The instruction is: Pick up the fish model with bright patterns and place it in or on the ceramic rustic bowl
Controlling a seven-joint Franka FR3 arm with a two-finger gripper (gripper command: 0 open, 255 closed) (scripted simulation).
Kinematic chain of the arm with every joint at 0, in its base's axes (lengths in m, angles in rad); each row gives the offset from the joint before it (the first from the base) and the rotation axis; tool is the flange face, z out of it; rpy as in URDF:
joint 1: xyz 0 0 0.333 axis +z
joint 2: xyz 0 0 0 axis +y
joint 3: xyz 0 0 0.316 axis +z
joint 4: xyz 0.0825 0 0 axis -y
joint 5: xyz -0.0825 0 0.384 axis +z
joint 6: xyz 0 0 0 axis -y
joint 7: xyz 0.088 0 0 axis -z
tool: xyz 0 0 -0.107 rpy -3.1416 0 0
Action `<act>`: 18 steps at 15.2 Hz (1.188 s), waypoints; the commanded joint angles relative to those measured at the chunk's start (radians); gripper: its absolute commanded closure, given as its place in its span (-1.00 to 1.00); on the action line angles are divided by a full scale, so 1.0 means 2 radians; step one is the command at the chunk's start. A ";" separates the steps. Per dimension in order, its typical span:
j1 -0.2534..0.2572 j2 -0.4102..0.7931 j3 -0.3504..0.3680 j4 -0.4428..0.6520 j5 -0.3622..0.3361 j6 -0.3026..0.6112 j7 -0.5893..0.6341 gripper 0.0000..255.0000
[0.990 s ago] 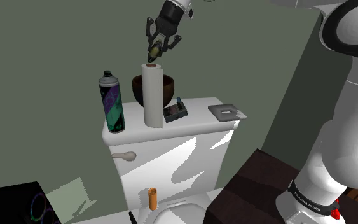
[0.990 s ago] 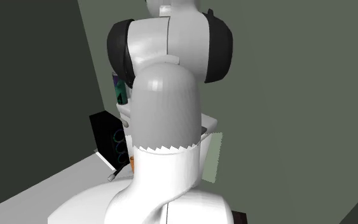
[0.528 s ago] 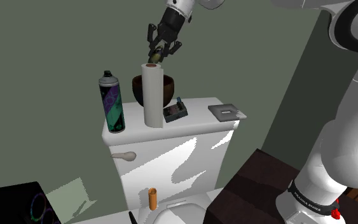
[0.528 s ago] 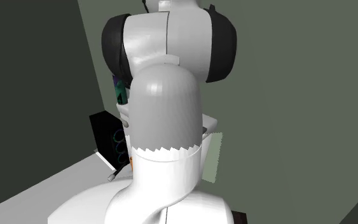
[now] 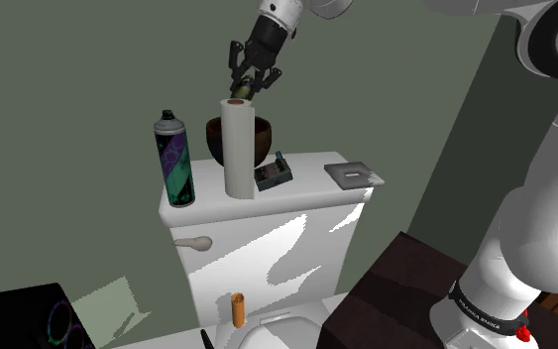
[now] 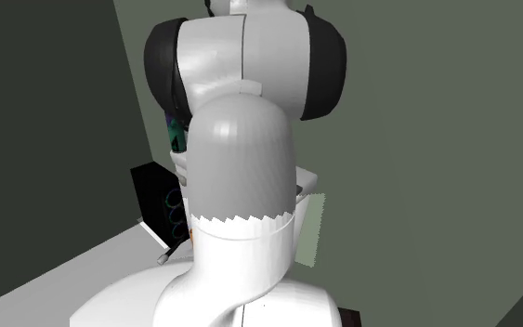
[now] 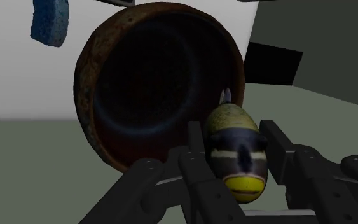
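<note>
My black two-finger gripper has shifted back over the white paper roll since a second ago and has barely moved since. It is clamped on the olive, banded, yellow-tipped fish model. The dark brown, rust-rimmed bowl gapes just ahead of my fingertips, so release is probably next.

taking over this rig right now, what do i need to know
Gripper: shut on the fish model, a dark fish with pale stripes and a yellow end, clasped between the fingers.
Bowl: dark brown, standing on the toilet tank lid, behind the white paper roll in the shoulder view.
Done: the fish is picked up and held high above the tank; the wrist view looks into the bowl's opening.
Left: centre the fish over the bowl, lower, open the gripper. The paper roll stands close, so it is probably best to keep clear of it.
</note>
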 commanded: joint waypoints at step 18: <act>-0.015 0.028 -0.007 0.032 0.000 -0.041 -0.085 -1.00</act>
